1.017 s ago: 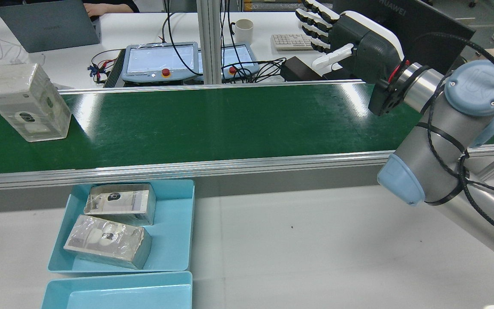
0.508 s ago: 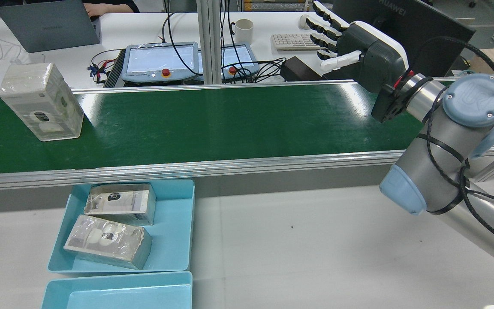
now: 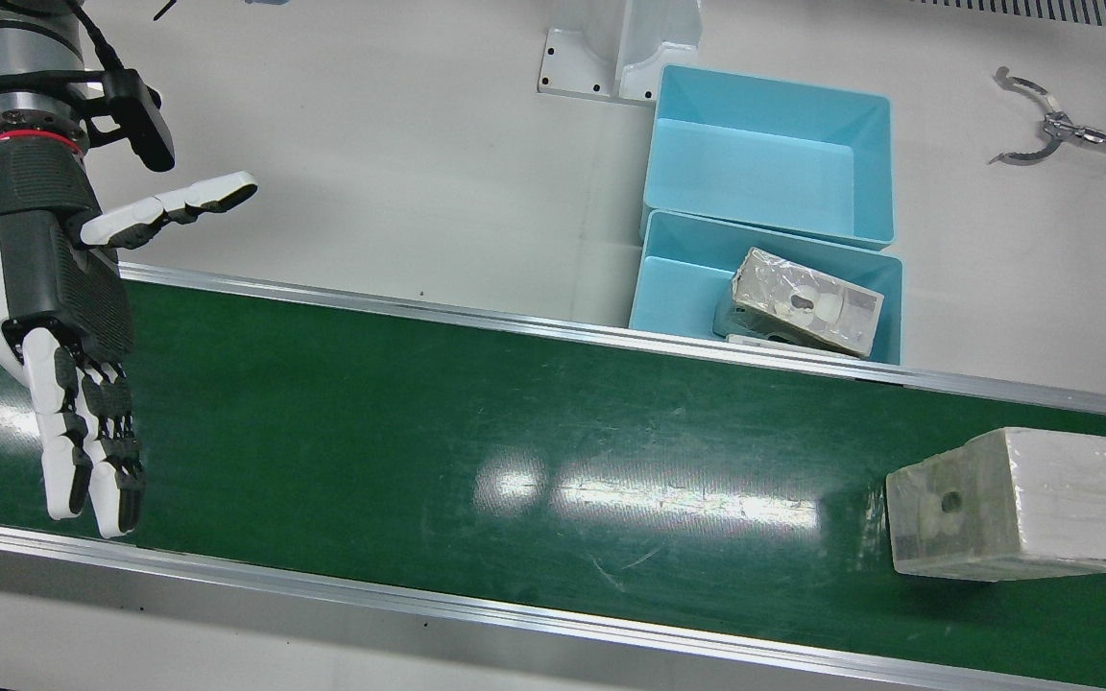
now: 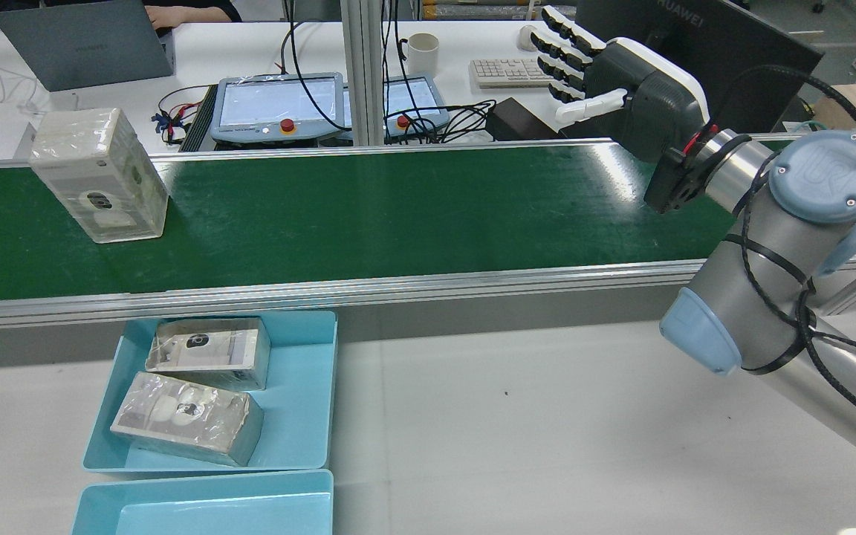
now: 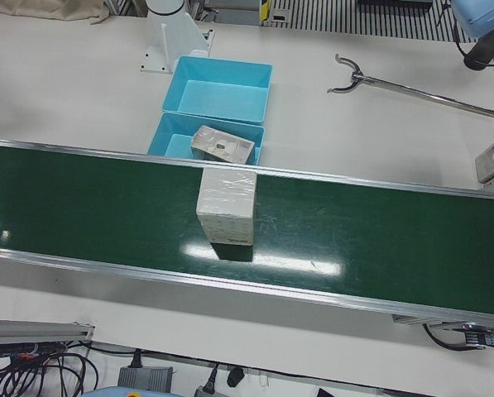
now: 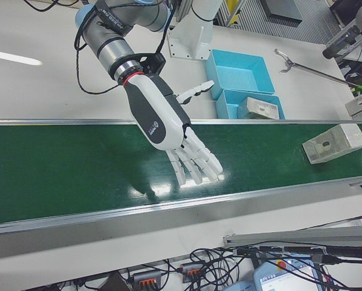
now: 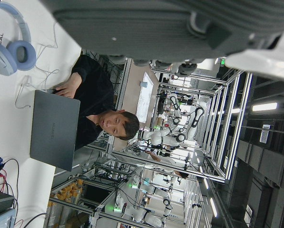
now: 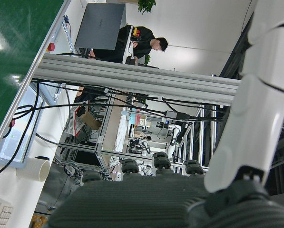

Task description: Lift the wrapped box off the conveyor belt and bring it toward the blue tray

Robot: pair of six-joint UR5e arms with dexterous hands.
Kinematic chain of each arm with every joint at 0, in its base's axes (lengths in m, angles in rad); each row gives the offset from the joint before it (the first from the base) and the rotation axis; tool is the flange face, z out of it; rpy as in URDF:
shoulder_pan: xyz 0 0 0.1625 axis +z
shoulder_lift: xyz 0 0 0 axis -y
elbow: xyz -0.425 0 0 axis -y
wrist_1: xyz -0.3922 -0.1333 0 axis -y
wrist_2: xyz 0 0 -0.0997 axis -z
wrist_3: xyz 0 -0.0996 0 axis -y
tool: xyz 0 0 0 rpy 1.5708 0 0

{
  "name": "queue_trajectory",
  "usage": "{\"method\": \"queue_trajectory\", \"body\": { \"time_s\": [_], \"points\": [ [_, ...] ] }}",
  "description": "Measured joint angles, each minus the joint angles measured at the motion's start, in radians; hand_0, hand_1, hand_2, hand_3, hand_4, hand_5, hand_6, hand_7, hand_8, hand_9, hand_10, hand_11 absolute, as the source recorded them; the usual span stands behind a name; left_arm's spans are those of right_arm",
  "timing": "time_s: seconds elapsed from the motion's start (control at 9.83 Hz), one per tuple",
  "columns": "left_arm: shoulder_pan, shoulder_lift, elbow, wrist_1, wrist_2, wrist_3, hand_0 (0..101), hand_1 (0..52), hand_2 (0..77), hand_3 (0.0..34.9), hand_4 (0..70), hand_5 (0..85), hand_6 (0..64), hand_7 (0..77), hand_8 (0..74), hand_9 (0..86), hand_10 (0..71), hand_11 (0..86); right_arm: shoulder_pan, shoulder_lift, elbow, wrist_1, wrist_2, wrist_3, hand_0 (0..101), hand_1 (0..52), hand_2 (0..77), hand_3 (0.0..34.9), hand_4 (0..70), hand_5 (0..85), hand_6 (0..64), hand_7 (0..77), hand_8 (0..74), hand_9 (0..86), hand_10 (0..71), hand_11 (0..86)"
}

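The wrapped box (image 4: 97,174) stands upright on the green conveyor belt (image 4: 398,215), far to the left in the rear view; it also shows as the pale wrapped box (image 3: 1014,504) (image 5: 227,205) (image 6: 334,143) in the front views. My right hand (image 4: 614,74) (image 3: 63,317) (image 6: 168,130) hovers open over the belt's opposite end, fingers stretched out, well apart from the box. The blue tray (image 4: 309,401) (image 3: 678,288) lies beside the belt's near rail and holds two wrapped boxes. My left hand (image 7: 170,33) shows only in its own view, fingers spread with nothing in them.
A second, empty blue tray (image 4: 205,505) (image 3: 764,144) adjoins the first. A metal claw tool (image 3: 1043,125) lies on the white table. Beyond the belt sit teach pendants (image 4: 279,104), a mug (image 4: 422,53), a keyboard and a laptop with a person behind it.
The wrapped box has ridden the belt to the right in the rear view. My right hand shifted slightly right early on and has since held nearly still, open.
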Motion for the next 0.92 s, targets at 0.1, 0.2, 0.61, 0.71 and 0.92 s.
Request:
{"method": "queue_trajectory", "body": {
  "time_s": [0.1,0.2,0.61,0.71,0.92],
  "points": [
    [0.000,0.000,0.000,0.000,0.000,0.000,0,0.0,0.5,0.0,0.0,1.1,0.0,0.0,0.0,0.0,0.0,0.0,0.002,-0.001,0.002,0.001,0.000,0.001,43,9.3,7.1,17.8,0.0,1.6,0.0,0.0,4.4,1.1,0.0,1.1],
    [0.000,0.000,0.000,0.000,0.000,0.000,0,0.0,1.1,0.0,0.0,1.1,0.0,0.5,0.0,0.0,0.0,0.0,0.002,-0.001,0.002,0.004,0.000,0.002,43,9.3,7.1,17.8,0.0,1.6,0.0,0.0,4.4,1.1,0.0,1.1],
    [0.000,0.000,0.000,0.000,0.000,0.000,0,0.0,0.5,0.0,0.0,1.1,0.0,0.0,0.0,0.0,0.0,0.0,0.001,-0.001,0.008,0.009,0.000,0.002,43,13.1,24.0,19.0,0.0,1.6,0.0,0.0,4.4,1.1,0.5,1.1],
    [0.000,0.000,0.000,0.000,0.000,0.000,0,0.0,0.5,0.0,0.0,1.1,0.0,0.0,0.0,0.0,0.0,0.0,0.001,-0.005,0.009,0.010,0.000,0.003,43,15.8,27.3,19.8,0.0,3.3,0.0,0.0,5.5,1.1,1.1,1.1],
    [0.000,0.000,0.000,0.000,0.000,0.000,0,0.0,0.5,0.0,0.0,1.1,0.0,0.0,0.0,0.0,0.0,0.0,0.000,-0.012,0.011,0.010,0.000,0.004,44,12.5,20.2,19.7,0.0,3.3,0.0,0.0,2.2,1.1,1.1,3.3]
  ]
}}
